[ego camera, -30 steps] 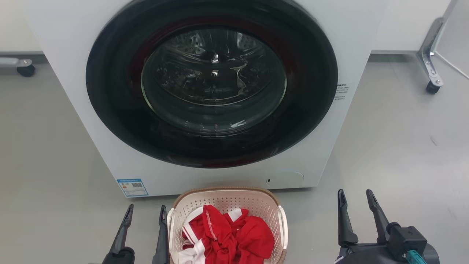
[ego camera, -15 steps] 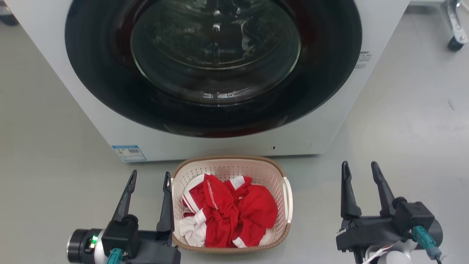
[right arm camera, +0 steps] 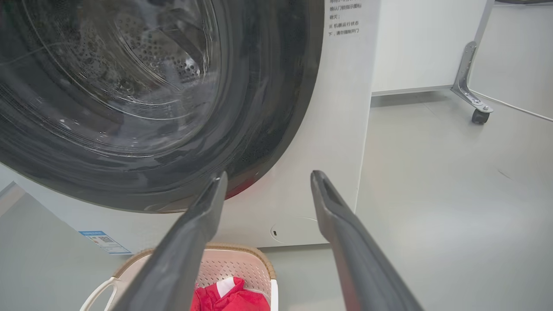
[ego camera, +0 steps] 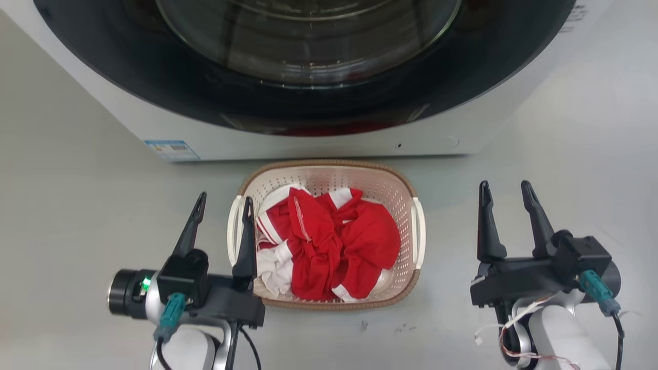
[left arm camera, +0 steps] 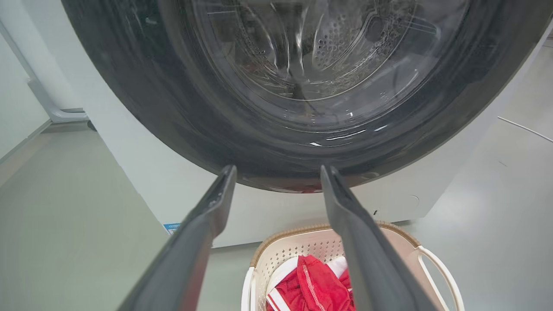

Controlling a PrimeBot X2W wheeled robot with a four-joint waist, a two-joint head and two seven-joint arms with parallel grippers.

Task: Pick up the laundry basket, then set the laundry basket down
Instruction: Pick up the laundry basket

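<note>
Grey floor (ego camera: 77,205) runs under everything. Fingers of the left gripper (ego camera: 225,198) stand apart, and since the earlier picture they have slid right: the basket's left handle (ego camera: 232,226) now lies between them (touching or above it, I cannot tell). Fingers of the right gripper (ego camera: 504,185) are apart too, well right of the right handle (ego camera: 420,226). One laundry basket (ego camera: 329,167) sits on the floor just near of one washing machine (ego camera: 308,139), holding red-and-white clothes (ego camera: 334,241). The head camera has tipped down, and the machine's top is cut off.
</note>
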